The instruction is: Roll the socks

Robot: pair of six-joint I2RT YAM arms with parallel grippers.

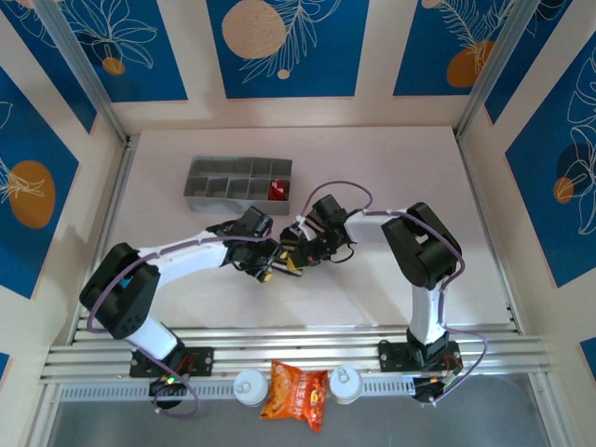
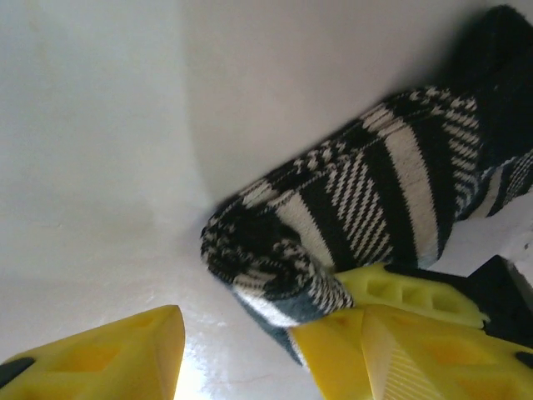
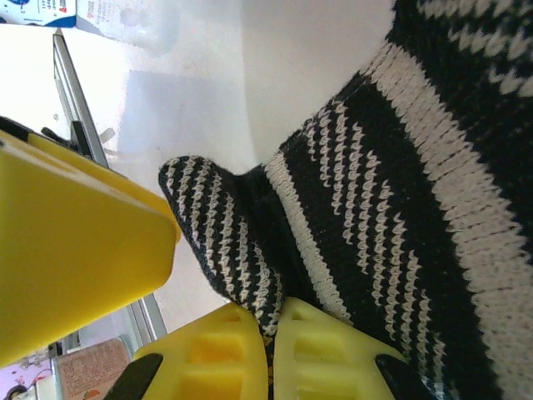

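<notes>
Black-and-white knit, soft and limp by the look of it: treating the striped sock (image 2: 366, 208) as light, floppy and likely to spring open once let go. Finding it mid-table between the two wrists, one end curled into a loose roll, the remainder trailing away flatter. Pinching a fold of its fabric with the right gripper (image 3: 271, 333), jaws pressed together on the knit. Showing the left gripper (image 2: 237, 333) spread, one yellow finger touching or just beside the rolled end, the other standing apart over bare table (image 2: 100, 167); gripping nothing there. Judging the best hold to be across the thick of the roll, squeezing several layers at once, rather than nipping a single edge that would stretch and slip free. Expecting no risk of breakage, little weight, and fair friction from the knit surface.

Turning to containers: seeing a grey compartment tray (image 1: 223, 205) towards the far side, close by the left gripper's body, holding the red sock (image 1: 277, 191) in its right-end compartment on the near row. Being unable to tell whether that one is rolled, or what the other compartments are holding. Noting an orange snack packet (image 1: 293, 391) lying at the near edge between the arm bases, playing no part in the rolling.
</notes>
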